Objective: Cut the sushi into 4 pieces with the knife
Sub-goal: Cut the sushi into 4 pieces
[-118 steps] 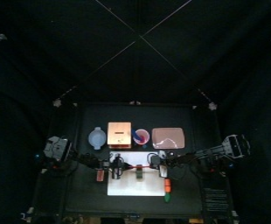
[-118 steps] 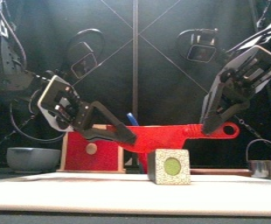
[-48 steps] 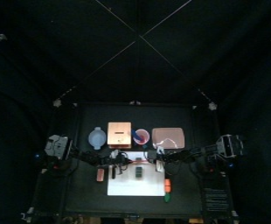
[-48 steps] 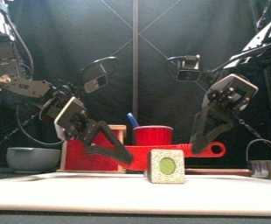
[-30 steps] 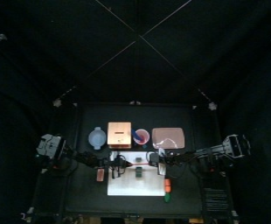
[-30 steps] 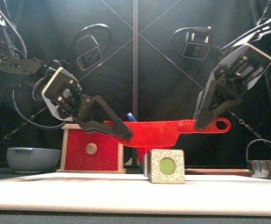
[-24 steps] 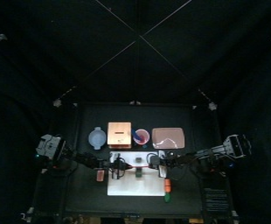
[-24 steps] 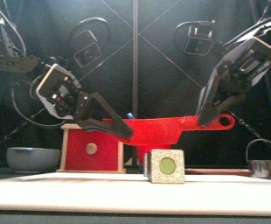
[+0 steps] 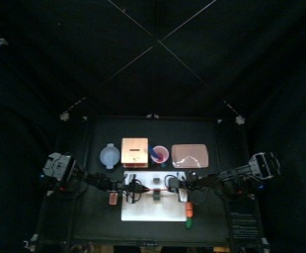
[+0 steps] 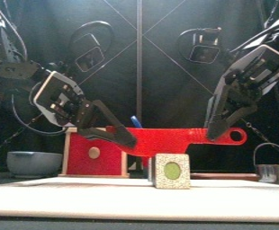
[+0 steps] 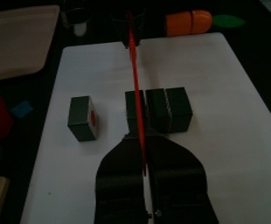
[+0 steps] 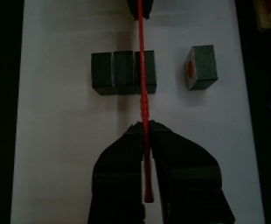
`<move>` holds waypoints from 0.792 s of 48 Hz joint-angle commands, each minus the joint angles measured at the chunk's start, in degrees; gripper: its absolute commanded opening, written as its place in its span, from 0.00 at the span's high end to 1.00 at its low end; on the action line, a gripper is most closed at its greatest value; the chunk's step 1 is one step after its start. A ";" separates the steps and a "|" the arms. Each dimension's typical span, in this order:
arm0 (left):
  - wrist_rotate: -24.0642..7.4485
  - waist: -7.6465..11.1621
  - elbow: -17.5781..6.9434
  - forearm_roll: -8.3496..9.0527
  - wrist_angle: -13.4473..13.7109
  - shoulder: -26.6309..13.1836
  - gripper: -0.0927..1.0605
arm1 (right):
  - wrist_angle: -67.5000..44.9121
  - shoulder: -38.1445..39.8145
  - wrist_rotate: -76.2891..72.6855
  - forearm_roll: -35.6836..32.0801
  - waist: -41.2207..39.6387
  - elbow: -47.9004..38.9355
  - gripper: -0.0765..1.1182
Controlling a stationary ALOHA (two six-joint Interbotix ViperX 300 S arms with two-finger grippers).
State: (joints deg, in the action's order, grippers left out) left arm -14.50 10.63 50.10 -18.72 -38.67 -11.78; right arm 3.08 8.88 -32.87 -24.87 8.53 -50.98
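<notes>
A: Front view?
B: Left gripper [image 10: 110, 137] and right gripper [image 10: 217, 135] each have their jaws clamped on the red knife [image 10: 166, 137]. Left has the blade end, right the handle end. The knife is level and held up over the sushi [image 10: 170, 171].
A: Sushi where?
B: On the white cutting board [image 10: 139, 193], mid-front. One speckled face with a green oval shows; can't tell which block it is. Wooden box [image 10: 92, 153] and bowl [image 10: 34, 163] are behind on the left.
A: Left wrist?
B: Jaws pinched together on the knife, which is seen edge-on as a thin red line. It runs across three joined blocks [image 11: 162, 111], near one side of them. A single block [image 11: 83, 118] sits apart on the board. Pink tray [image 11: 19, 44] and orange toy [image 11: 187, 22] are off the board.
A: Right wrist?
B: Same: jaws closed on the knife, red line over the three blocks, single block off to the side.
A: Top?
B: Both arms meet over the board. The blocks are too small to tell apart.
</notes>
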 commanded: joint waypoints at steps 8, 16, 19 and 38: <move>-0.26 -0.09 -1.85 0.18 1.05 1.05 0.87 | -0.26 1.76 0.00 0.09 0.53 1.32 0.86; -0.26 -0.09 -1.76 0.18 1.14 1.23 0.87 | -0.26 2.72 0.00 0.09 0.97 1.14 0.86; -0.18 -0.09 -1.76 0.18 1.14 1.14 0.87 | -0.26 2.55 0.00 0.09 1.05 0.97 0.86; -0.18 0.09 -1.85 0.18 3.87 0.44 0.87 | -0.26 -0.44 -0.09 0.09 1.05 1.41 0.86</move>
State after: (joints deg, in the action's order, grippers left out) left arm -14.59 10.90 49.22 -18.72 -35.33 -11.34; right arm 3.16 8.88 -32.96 -24.79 9.32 -50.80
